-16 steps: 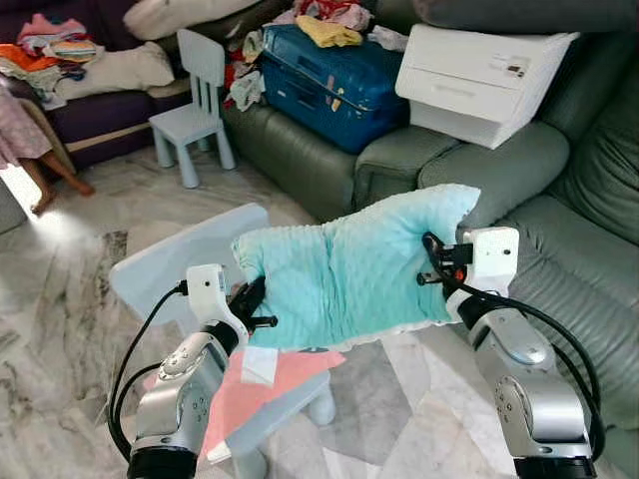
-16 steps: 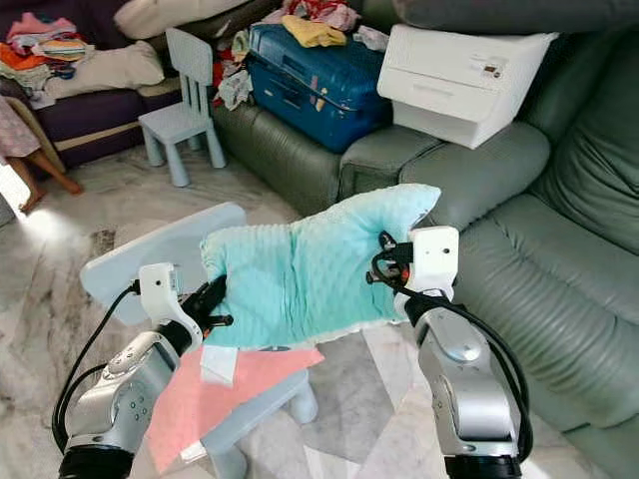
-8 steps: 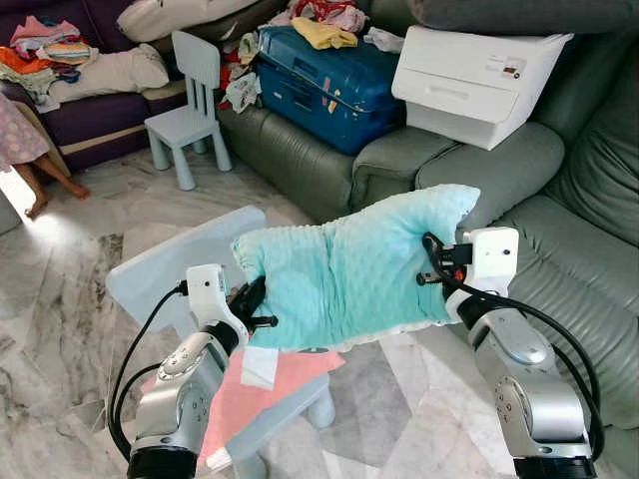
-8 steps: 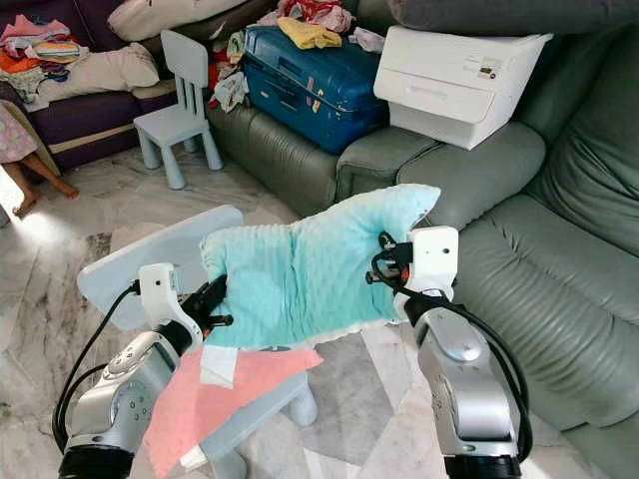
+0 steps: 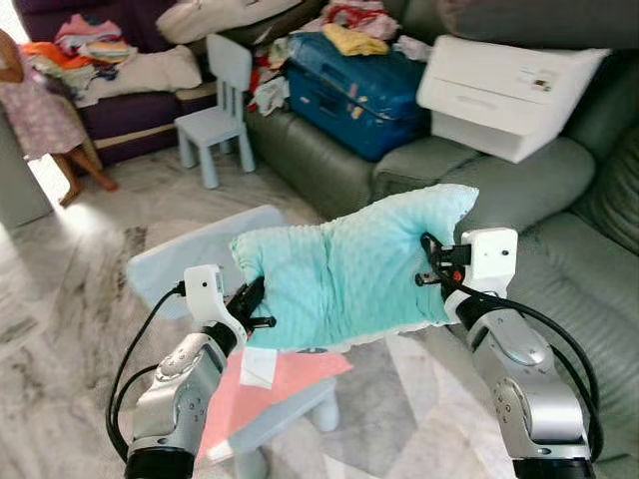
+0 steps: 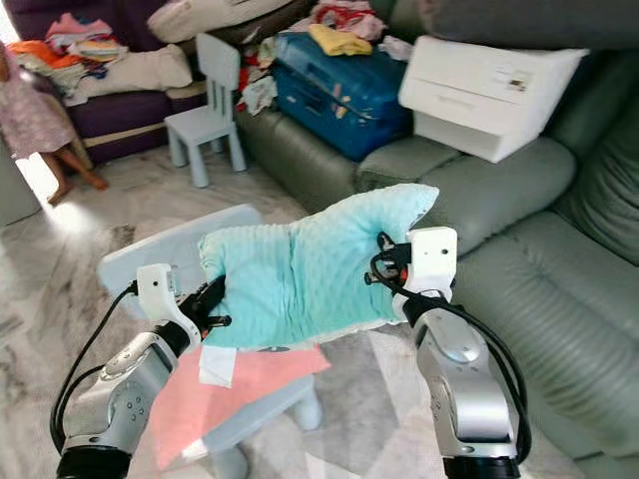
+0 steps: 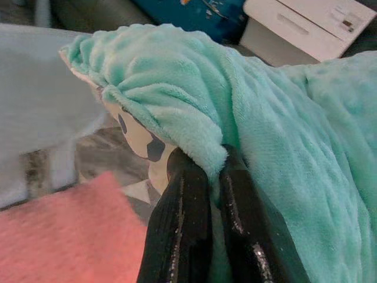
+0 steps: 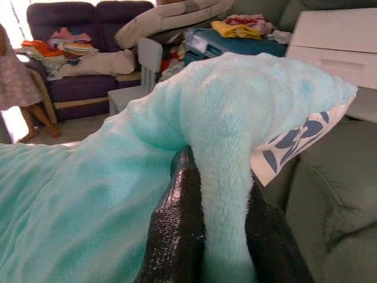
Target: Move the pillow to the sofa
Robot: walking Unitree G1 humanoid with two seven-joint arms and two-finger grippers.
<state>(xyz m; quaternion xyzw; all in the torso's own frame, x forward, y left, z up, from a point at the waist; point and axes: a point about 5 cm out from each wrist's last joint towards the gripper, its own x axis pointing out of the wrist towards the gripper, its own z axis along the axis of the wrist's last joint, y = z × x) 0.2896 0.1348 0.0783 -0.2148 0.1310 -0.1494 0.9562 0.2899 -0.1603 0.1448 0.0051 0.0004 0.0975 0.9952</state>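
Note:
A mint-green fleece pillow (image 5: 349, 264) hangs in the air between my two arms, above a small pale-blue chair (image 5: 200, 254). My left gripper (image 5: 252, 299) is shut on the pillow's left end, its black fingers (image 7: 182, 218) pinching a fold of fleece. My right gripper (image 5: 431, 261) is shut on the right end, where the fingers (image 8: 177, 230) squeeze the fabric. The grey-green leather sofa (image 5: 589, 279) lies to my right, its seat just beyond the right arm.
A pink cloth (image 5: 275, 384) lies on the small chair's seat under the pillow. A white box (image 5: 509, 85) rests on the sofa arm, a blue suitcase (image 5: 354, 85) beside it. A second small chair (image 5: 220, 110) stands farther back. A person (image 5: 40, 110) stands at the far left by a purple sofa (image 5: 130, 60) piled with clothes.
The whole scene has shifted to the right, so the camera has turned left. The pillow stays in both grippers at the same height.

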